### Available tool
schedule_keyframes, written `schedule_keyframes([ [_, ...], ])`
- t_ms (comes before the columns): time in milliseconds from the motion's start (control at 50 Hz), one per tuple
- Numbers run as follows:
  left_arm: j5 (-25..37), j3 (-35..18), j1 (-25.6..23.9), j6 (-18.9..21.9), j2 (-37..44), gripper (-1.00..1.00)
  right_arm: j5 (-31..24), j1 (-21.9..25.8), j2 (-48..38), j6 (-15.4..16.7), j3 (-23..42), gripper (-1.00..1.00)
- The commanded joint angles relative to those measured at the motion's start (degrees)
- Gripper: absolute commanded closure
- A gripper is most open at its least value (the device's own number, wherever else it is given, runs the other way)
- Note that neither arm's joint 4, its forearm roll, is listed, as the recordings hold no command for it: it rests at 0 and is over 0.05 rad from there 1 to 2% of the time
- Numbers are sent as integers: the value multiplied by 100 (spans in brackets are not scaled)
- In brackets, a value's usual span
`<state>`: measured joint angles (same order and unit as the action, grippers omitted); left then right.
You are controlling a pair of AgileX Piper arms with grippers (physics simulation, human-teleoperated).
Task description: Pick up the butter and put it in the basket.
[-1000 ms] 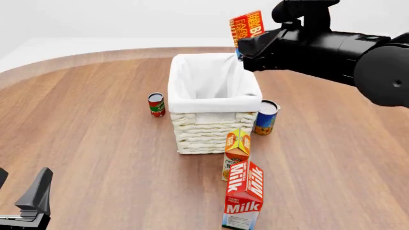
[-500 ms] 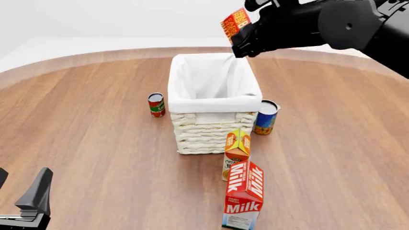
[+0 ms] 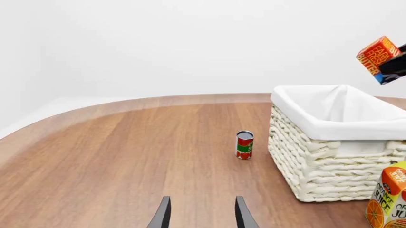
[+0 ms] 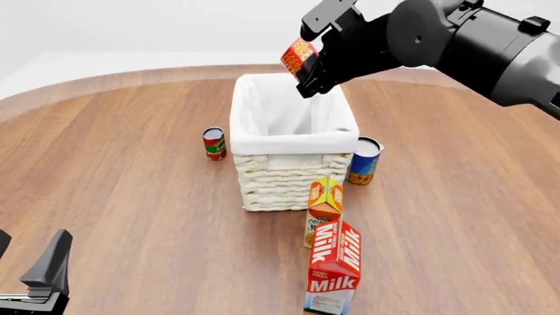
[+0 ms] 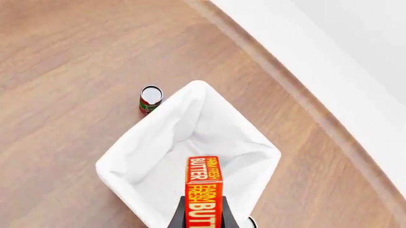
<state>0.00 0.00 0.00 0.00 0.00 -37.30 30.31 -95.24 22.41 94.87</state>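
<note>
The butter [image 4: 300, 56] looks like a light, stiff carton, slick on its printed faces, best pinched across its two broad flat sides near one end, as it is now. The right gripper [image 4: 308, 72] is pressed against those sides, with the box sticking out past the fingertips, tilted, in the air above the far rim of the basket [image 4: 292, 139]; the right wrist view shows it over the white liner. The left gripper [image 3: 201, 216] hangs spread and empty low over the counter [image 4: 122, 197], well apart from the basket.
</note>
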Motion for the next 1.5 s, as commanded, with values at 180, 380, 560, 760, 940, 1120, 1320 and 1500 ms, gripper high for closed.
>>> schedule_keyframes([
  [180,0,0,0,0,0,-100,143,40,-597,91,302,100],
  [380,0,0,0,0,0,-100,172,-22,-747,126,378,100],
  [560,0,0,0,0,0,-100,189,-91,-855,172,495,100],
  [760,0,0,0,0,0,-100,389,-81,-967,216,270,100],
  [940,0,0,0,0,0,-100,465,-162,-1115,291,333,100],
  [1120,0,0,0,0,0,-100,479,-131,-1309,277,496,100],
  [1320,0,0,0,0,0,-100,536,-149,-1494,284,593,100],
  [1500,0,0,0,0,0,-100,552,-160,-1607,285,682,100],
])
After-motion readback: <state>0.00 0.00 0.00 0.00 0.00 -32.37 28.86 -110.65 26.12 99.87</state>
